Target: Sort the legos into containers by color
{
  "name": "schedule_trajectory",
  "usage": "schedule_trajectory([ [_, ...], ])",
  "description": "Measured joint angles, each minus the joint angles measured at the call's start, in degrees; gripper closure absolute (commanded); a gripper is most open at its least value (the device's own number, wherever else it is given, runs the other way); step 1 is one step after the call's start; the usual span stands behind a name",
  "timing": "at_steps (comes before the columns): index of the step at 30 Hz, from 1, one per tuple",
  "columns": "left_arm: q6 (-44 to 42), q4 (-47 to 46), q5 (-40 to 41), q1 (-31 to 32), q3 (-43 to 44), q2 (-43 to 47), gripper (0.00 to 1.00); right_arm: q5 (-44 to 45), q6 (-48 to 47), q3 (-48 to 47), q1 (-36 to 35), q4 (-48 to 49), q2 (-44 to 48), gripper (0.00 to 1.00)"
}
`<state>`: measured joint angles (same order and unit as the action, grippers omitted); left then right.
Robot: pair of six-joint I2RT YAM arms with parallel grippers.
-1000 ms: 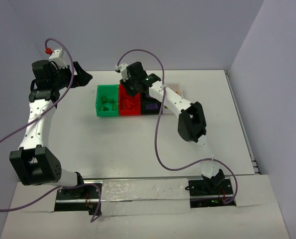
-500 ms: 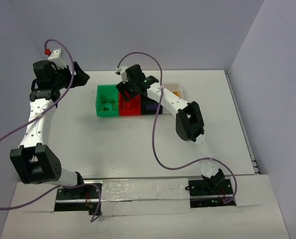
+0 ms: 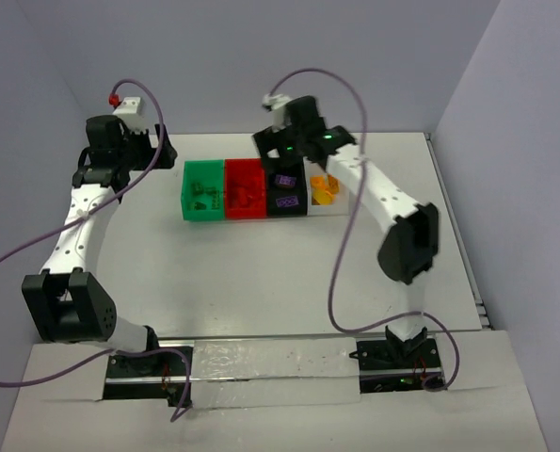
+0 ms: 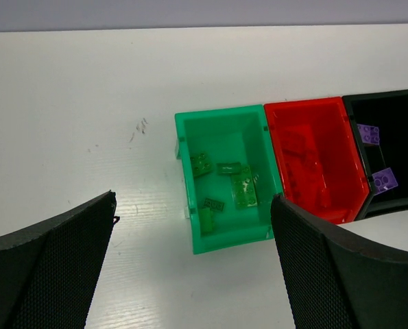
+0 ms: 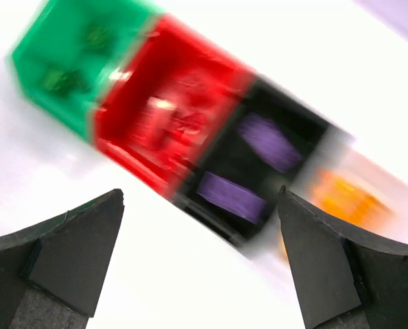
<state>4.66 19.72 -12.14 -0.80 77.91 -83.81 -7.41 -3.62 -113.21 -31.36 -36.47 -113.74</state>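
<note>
Our left gripper (image 3: pixel 159 148) hangs wide open over the table's (image 3: pixel 261 273) far-left corner. The containers (image 3: pixel 204 216) sit in a row near the far edge, with legos (image 4: pixel 243 192) inside grouped by colour. Our right gripper (image 5: pixel 200 194) gapes wide above them, empty.

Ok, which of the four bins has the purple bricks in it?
The black bin, third from the left in the top view, next to the red bin. Two purple bricks lie in it; the green bin holds only green bricks.
</note>
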Motion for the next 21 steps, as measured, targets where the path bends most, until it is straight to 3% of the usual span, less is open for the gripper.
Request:
schedule_trajectory([
  [6,-0.85,0.09,1.97,0.37,-2.21,1.26,0.01,3.52,1.36,16.70,16.91,4.00,23.62,0.00],
  [9,-0.86,-0.05,2.75,0.37,-4.48,2.28,0.01,5.43,1.50,26.10,20.58,6.40,31.21,0.00],
  [16,-1.53,-0.16,4.67,0.18,-12.15,6.54,0.01,5.24,2.62,44.32,28.51,7.25,39.33,0.00],
  [21,-2.34,-0.24,6.55,-0.15,-15.20,10.13,0.01,5.47,2.78,47.67,30.10,7.19,42.59,0.00],
])
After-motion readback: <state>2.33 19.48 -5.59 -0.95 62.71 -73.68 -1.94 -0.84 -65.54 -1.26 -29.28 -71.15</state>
